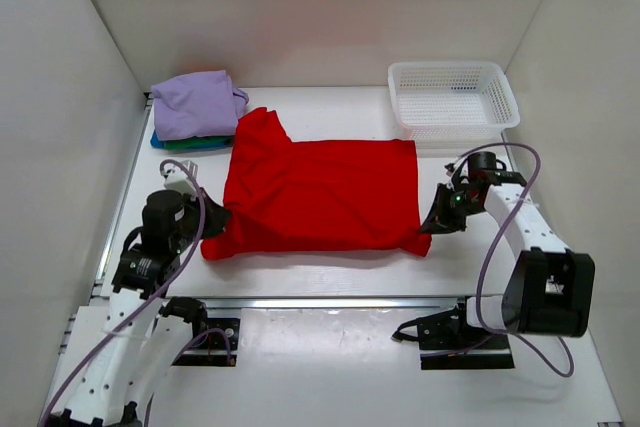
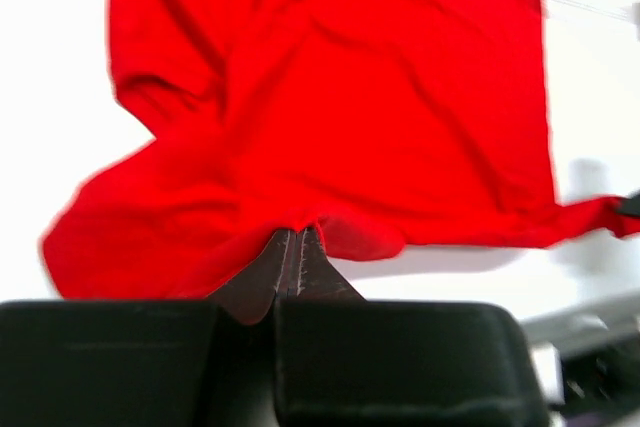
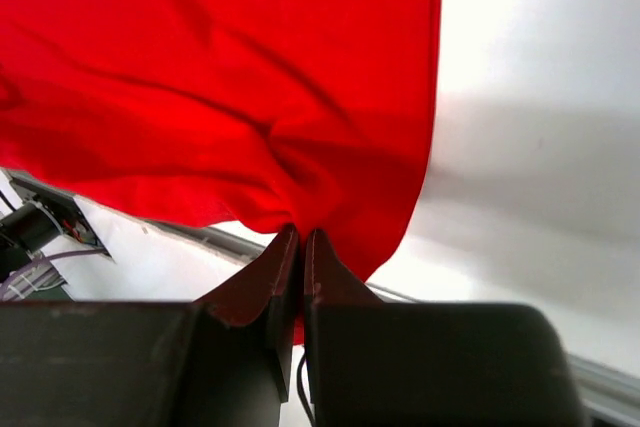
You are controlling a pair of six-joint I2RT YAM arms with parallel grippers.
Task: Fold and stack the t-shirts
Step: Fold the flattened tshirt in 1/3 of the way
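A bright red t-shirt (image 1: 320, 192) lies spread across the middle of the table, one sleeve pointing to the back left. My left gripper (image 1: 212, 219) is shut on the red shirt's near left edge (image 2: 296, 217). At the near right corner my right gripper (image 1: 436, 223) is shut on the same cloth (image 3: 300, 215), which hangs a little off the table there. At the back left sits a folded stack: a lavender t-shirt (image 1: 197, 102) on top, with teal and green edges (image 1: 185, 143) showing under it.
A white mesh basket (image 1: 453, 97) stands at the back right, close to the right arm's wrist. White walls close in the table on three sides. A metal rail (image 1: 330, 301) runs along the near edge by the arm bases.
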